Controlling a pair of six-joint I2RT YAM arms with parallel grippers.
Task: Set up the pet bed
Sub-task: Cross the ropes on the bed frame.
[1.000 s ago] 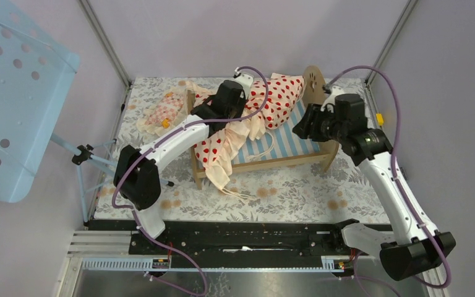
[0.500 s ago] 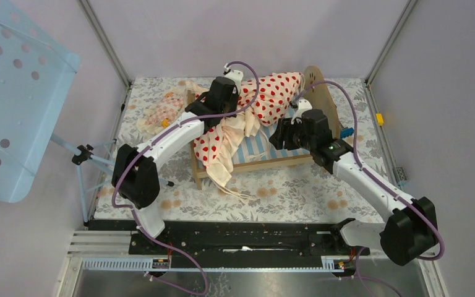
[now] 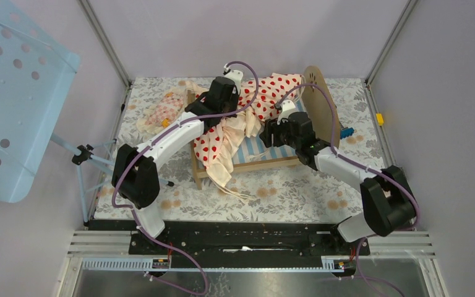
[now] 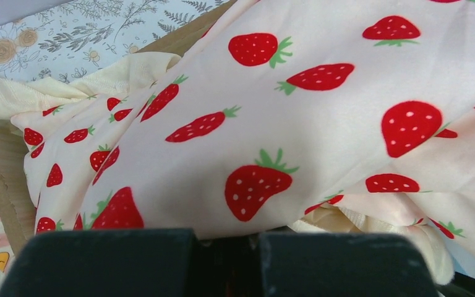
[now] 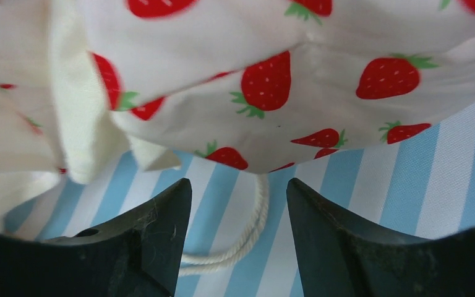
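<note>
The pet bed stands mid-table, its rounded headboard on the right. Its blue-and-white striped mattress is partly bare and also shows in the right wrist view. The strawberry-print cream blanket is bunched over the bed and hangs over the left end. My left gripper is shut on the blanket near the footboard. My right gripper is open and empty, low over the mattress at the blanket's edge, astride a white cord loop. The pink checked pillow lies left of the bed.
A blue perforated panel on a stand leans in at the left. A small blue object lies behind the headboard and a yellow one at the right edge. The table carries a floral cloth.
My right arm has swung left from the headboard side across the bed to the blanket's edge. My left gripper shifted slightly back with the blanket, then held still.
</note>
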